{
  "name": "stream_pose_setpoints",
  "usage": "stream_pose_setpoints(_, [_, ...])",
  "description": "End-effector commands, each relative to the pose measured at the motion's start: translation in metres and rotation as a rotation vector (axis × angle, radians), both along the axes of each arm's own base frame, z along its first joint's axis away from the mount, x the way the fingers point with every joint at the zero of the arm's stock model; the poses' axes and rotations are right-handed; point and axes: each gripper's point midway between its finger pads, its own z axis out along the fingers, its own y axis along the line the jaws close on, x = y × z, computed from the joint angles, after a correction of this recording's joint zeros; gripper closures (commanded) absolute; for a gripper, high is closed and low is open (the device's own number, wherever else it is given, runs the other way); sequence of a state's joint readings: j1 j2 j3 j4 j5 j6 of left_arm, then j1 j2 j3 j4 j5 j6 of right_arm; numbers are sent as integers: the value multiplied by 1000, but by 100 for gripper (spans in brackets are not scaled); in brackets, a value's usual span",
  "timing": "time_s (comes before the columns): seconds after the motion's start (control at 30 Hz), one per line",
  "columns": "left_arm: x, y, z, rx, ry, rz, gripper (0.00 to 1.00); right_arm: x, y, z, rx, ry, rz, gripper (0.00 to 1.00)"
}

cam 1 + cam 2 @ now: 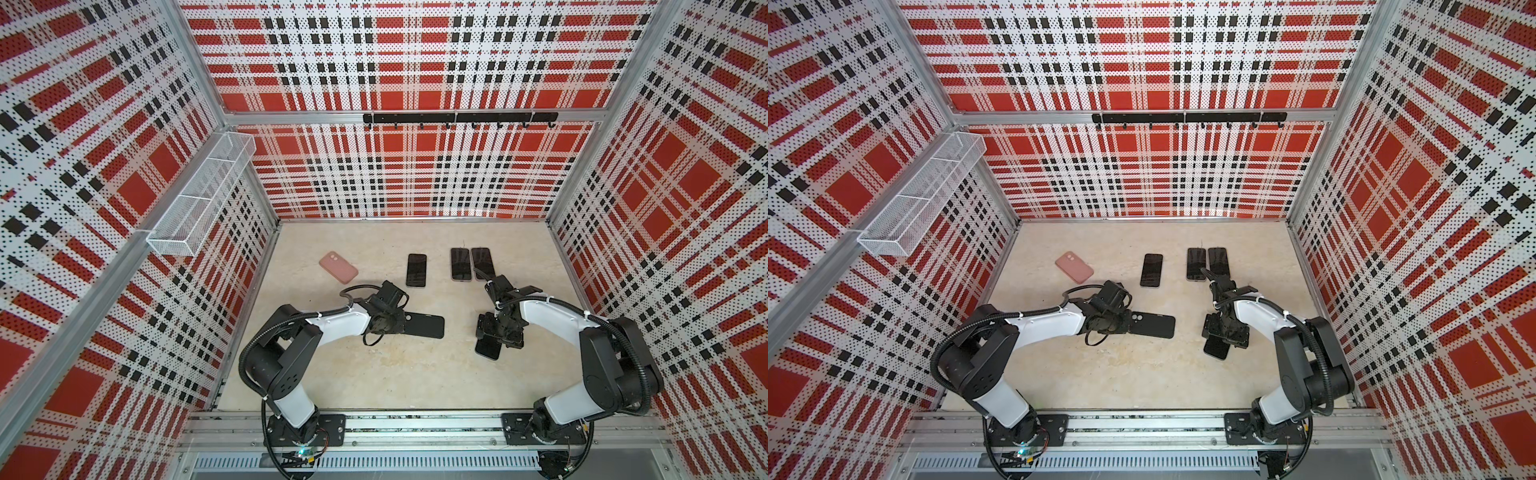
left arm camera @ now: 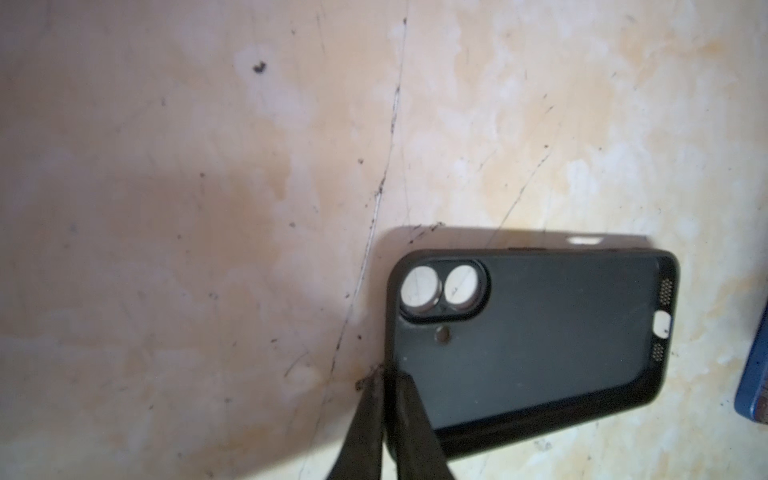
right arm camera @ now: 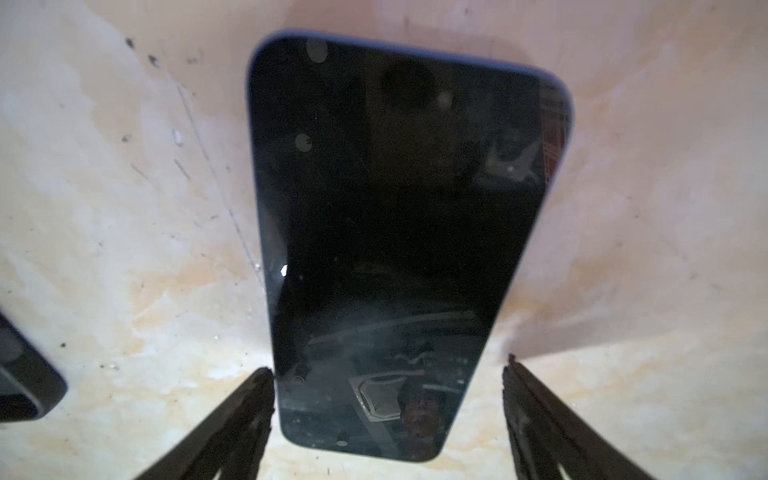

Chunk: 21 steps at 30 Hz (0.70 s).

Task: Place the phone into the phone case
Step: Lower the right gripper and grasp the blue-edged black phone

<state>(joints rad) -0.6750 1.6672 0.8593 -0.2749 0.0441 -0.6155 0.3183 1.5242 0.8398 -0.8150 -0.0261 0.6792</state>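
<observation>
A black phone case point(image 1: 426, 326) point(image 1: 1156, 325) lies open side up on the floor, left of centre. In the left wrist view my left gripper point(image 2: 388, 374) pinches the wall of the phone case point(image 2: 540, 332) at a corner near the camera cutout, with one finger inside and one outside. A dark phone point(image 3: 395, 228) lies screen up, partly hidden under my right gripper point(image 1: 498, 334) in both top views. In the right wrist view the right gripper point(image 3: 387, 368) stands open astride the phone's near end. One fingertip point(image 3: 264, 382) is at the phone's edge; the other stands clear of it.
A pink case point(image 1: 338, 267) lies at the back left. Three more dark phones point(image 1: 416, 270) point(image 1: 461, 264) point(image 1: 483, 262) lie along the back. A wire basket point(image 1: 199, 195) hangs on the left wall and a hook rail point(image 1: 457, 118) on the back wall.
</observation>
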Motion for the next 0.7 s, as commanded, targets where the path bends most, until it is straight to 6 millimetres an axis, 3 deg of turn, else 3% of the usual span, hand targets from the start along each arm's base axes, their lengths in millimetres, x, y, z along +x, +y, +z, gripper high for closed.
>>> stream_pose_setpoints(0.0, [-6,2,7,-11,-8,13,88,8,2,5,9,-25,-39,11])
stream_pose_setpoints(0.1, [-6,3,8,-10,-11,13,87,9,3,0,5,-11,-42,10])
stream_pose_setpoints(0.37, [2,0,20,-24,-39,5,66,6,-1,-10,-29,27,-50,7])
stream_pose_setpoints(0.67, [17,11,50,-53,-91,16,62,-6,-1,-29,-38,72,-51,12])
